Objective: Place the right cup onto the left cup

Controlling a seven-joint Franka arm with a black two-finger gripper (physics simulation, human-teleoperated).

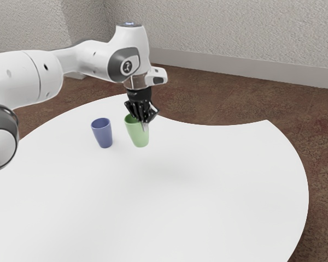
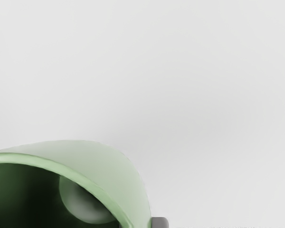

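Observation:
My gripper [image 1: 142,122] is at the rim of the green cup [image 1: 135,132] in the exterior view, shut on the cup's wall. The cup leans a little, and a soft shadow lies on the table away from its base, so it seems lifted. Seen from the wrist, the green cup [image 2: 126,176] shows its dark inside and curved rim, with my gripper [image 2: 139,223] at its wall and a grey fingertip [image 2: 160,222] against the outside. The blue cup [image 1: 103,133] stands upright at the exterior view's left of the green one, a small gap apart.
The white table [image 1: 208,191] has a curved edge, with an inward bend behind the cups and a corner toward the exterior view's right. Brown floor [image 1: 218,98] and a pale textured wall [image 1: 235,33] lie beyond.

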